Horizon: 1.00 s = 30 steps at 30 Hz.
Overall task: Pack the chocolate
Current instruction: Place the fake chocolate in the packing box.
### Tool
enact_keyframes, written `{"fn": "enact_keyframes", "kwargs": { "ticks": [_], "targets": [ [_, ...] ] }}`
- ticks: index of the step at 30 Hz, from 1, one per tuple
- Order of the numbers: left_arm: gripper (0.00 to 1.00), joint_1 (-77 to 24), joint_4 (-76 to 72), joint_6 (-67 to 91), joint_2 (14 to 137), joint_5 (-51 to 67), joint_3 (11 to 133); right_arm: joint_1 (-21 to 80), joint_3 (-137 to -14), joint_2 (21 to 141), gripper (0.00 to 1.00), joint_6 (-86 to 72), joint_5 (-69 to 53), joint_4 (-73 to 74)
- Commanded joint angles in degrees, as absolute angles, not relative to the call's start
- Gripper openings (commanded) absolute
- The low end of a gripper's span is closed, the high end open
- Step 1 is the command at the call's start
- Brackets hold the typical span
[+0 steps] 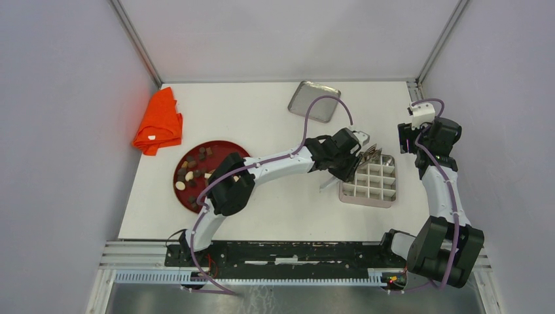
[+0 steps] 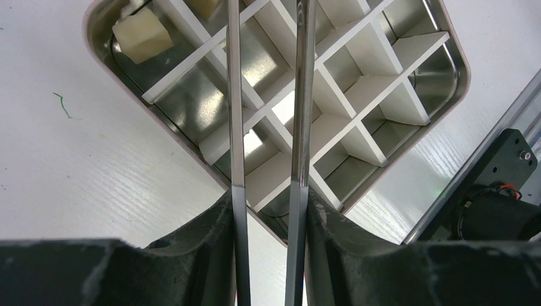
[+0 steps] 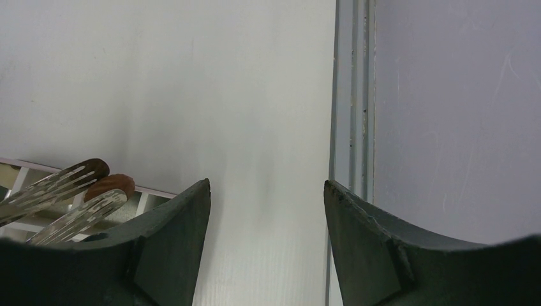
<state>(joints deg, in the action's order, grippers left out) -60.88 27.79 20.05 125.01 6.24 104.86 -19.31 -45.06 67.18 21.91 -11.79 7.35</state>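
Right now my left gripper (image 2: 269, 203) is pinching a pair of metal tongs (image 2: 298, 95), its fingers pressed on the two arms, above the divided tin (image 2: 457, 70) that stands right of centre on the worktop (image 1: 288, 206). From the right wrist, a brown piece (image 3: 113, 183) shows at the slotted tong tips over the tin. One cream piece (image 2: 141, 35) lies in a corner cell. Most of the chocolate (image 1: 190, 175) is on the red plate (image 1: 219, 143) at the left. My right gripper (image 3: 266, 191) hangs spread, holding nothing, over bare worktop at the far right
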Motion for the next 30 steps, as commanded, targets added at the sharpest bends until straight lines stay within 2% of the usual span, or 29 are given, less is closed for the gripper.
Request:
{"fn": "enact_keyframes", "kwargs": {
  "ticks": [1, 19, 30],
  "targets": [
    [0.43, -61.2, 27.1, 16.9, 124.7, 5.8, 108.1, -19.5, -44.6, 66.8, 0.71, 22.2, -11.9, 5.6],
    [0.39, -61.3, 25.7, 18.2, 120.5, 7.4, 107.1, -19.5, -44.6, 66.7, 0.72, 22.3, -12.0, 5.6],
    [0.39, -60.4, 20.9, 22.5, 105.8, 8.2, 93.6, -19.5, -44.7, 66.6, 0.71, 24.5, -17.4, 7.0]
  ]
}}
